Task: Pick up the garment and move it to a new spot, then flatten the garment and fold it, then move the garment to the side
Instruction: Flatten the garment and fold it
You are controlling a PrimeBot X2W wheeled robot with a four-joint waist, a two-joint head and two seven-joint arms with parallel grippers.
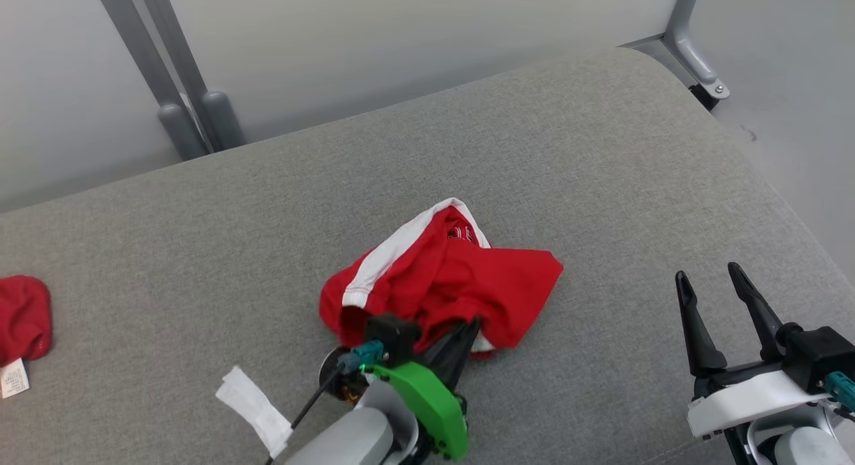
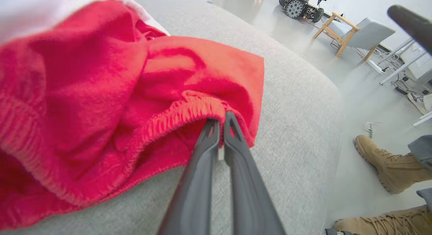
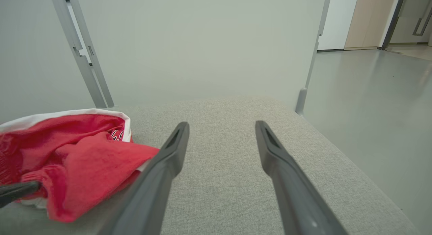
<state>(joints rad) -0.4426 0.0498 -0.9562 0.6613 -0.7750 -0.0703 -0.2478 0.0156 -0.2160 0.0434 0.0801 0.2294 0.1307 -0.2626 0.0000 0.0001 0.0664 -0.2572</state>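
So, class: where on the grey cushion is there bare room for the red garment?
Bare: the strip between the garment and the cushion's far edge, and the patch between garment and right jaws. Crowded: near edge around left jaws and white slip; another red cloth sits far left.

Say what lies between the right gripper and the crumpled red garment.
Only bare grey cushion, as the head view shows: the open right gripper stands apart from the garment.

- Bright, even light all round; only a faint shadow lay beside the garment [image 1: 461, 284].
- Up close, the left wrist view blurred its near folds and warped at the edges.
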